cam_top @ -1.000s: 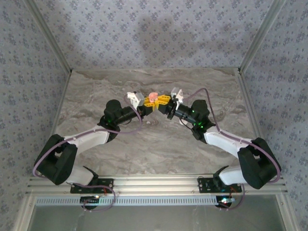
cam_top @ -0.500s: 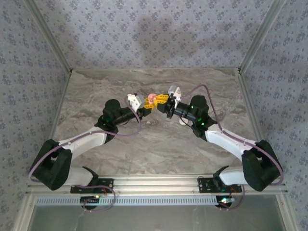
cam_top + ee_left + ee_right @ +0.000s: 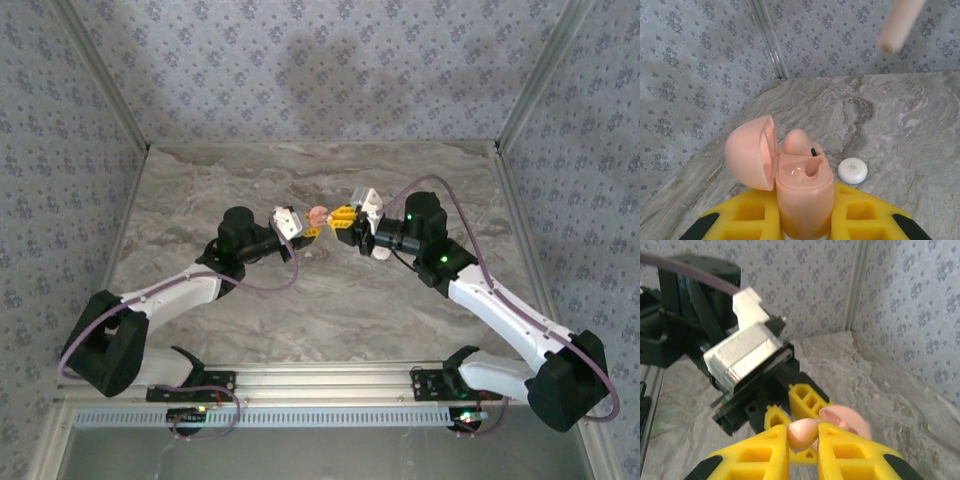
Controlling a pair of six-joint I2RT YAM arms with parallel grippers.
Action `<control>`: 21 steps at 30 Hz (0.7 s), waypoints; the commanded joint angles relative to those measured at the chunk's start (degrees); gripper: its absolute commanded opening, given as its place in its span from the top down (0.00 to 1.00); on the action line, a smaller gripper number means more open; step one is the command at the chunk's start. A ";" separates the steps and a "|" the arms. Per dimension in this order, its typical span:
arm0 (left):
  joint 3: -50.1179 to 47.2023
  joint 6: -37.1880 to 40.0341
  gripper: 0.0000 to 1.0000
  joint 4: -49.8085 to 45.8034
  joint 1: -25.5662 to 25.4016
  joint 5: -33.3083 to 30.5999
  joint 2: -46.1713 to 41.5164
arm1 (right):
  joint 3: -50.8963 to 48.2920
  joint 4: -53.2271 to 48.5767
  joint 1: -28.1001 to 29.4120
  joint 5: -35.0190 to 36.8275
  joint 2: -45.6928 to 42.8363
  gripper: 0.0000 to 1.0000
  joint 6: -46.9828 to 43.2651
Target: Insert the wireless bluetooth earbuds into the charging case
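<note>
In the left wrist view my left gripper [image 3: 805, 212] is shut on the salmon-pink charging case [image 3: 804, 187]. The case stands upright with its lid [image 3: 747, 150] swung open to the left. One pink earbud [image 3: 799, 142] sits in the far slot, and the near slot [image 3: 807, 171] is hollow. My right gripper [image 3: 803, 437] is shut on a second pink earbud [image 3: 802, 432], just in front of the open case [image 3: 850, 422]. From above, the two grippers [image 3: 308, 228] [image 3: 342, 217] meet tip to tip at the case [image 3: 319, 213].
A small white round disc [image 3: 852, 170] lies on the marble table [image 3: 920, 130] just right of the case. A blurred pale pink tip [image 3: 897, 25] hangs at the top of the left wrist view. Patterned walls enclose the table on three sides.
The right arm's elbow has swung out to the right and its gripper has turned toward the case. The left gripper with the case has shifted slightly down and nearer.
</note>
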 commanded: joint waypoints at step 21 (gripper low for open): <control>0.87 3.74 0.90 0.74 -0.46 5.29 -1.58 | 0.96 2.58 -0.30 -0.80 4.99 0.82 -1.62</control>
